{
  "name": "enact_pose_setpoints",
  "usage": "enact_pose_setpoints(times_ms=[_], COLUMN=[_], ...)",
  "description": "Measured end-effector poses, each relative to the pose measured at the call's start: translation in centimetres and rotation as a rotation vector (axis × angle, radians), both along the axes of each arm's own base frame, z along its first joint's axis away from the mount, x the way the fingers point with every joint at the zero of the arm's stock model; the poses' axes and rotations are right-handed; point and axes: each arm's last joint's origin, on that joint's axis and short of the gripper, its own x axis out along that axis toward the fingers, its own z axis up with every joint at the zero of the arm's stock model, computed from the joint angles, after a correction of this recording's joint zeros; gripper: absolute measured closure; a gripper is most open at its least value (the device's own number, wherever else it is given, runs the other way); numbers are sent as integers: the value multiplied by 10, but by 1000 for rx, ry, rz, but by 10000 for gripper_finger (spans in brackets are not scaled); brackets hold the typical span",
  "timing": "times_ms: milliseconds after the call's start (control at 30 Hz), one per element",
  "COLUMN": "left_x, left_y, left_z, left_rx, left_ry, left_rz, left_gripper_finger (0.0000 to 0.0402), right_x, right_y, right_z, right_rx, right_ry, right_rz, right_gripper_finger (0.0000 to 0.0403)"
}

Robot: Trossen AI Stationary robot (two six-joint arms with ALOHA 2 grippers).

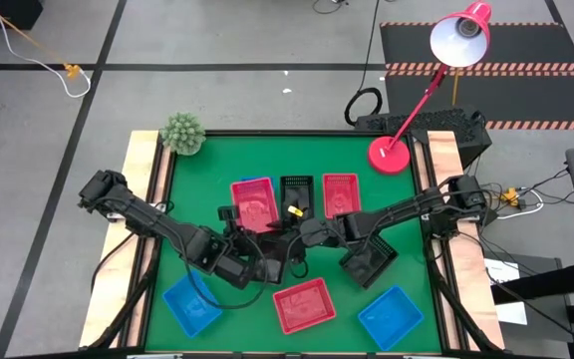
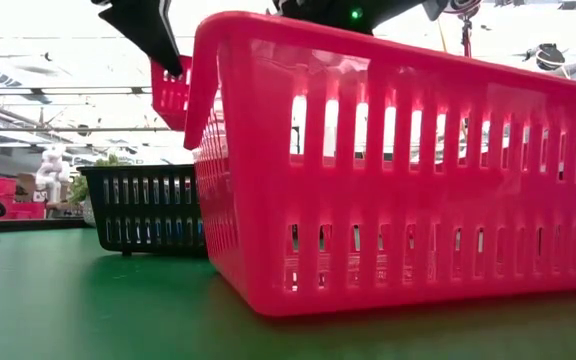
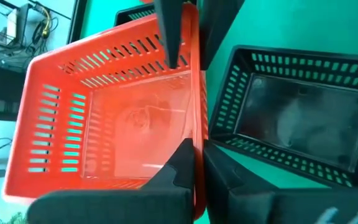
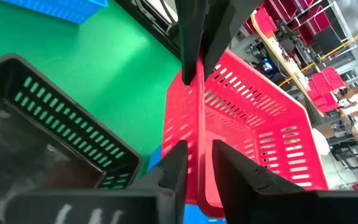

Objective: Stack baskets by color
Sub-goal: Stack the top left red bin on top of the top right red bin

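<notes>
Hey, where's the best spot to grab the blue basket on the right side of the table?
Probably the rim of a long wall of the blue basket, coming straight down from above, one finger inside, one outside. It sits open side up, with thin upright walls.

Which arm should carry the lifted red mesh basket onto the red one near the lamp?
Likely right: the right pincer is at the lifted red mesh plastic basket's wall, and the target red basket lies on that side. The left pincer, clamped there, would cross the black mesh basket.
</notes>
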Motion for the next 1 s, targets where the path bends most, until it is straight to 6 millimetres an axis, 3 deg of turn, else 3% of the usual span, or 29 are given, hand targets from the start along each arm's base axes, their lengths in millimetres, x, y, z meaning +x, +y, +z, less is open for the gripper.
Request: enact_pose_setpoints(times_ms=[167, 367, 433, 767, 867, 1000], left_x=[2, 5, 7, 5, -3, -18], left_y=[-1, -5, -6, -14, -19, -28], left_z=[1, 2, 3, 14, 24, 36], left_rx=[8, 5, -3, 63, 111, 133], left_ry=[-20, -37, -70, -250, -327, -393], left_rz=[-7, -62, -50, 18, 17, 1], left_gripper_finger=[381, 385, 359, 150, 124, 121], right_x=[0, -1, -2, -17, -26, -39], right_y=[0, 0, 0, -4, -6, -8], right_z=[-1, 0, 3, 21, 27, 38], right_rx=[-1, -14, -16, -20, -9, 23], right_ry=[4, 11, 3, 47, 83, 118], right_rz=[0, 6, 9, 2, -7, -29], right_gripper_finger=[392, 392, 396, 398, 398, 398])
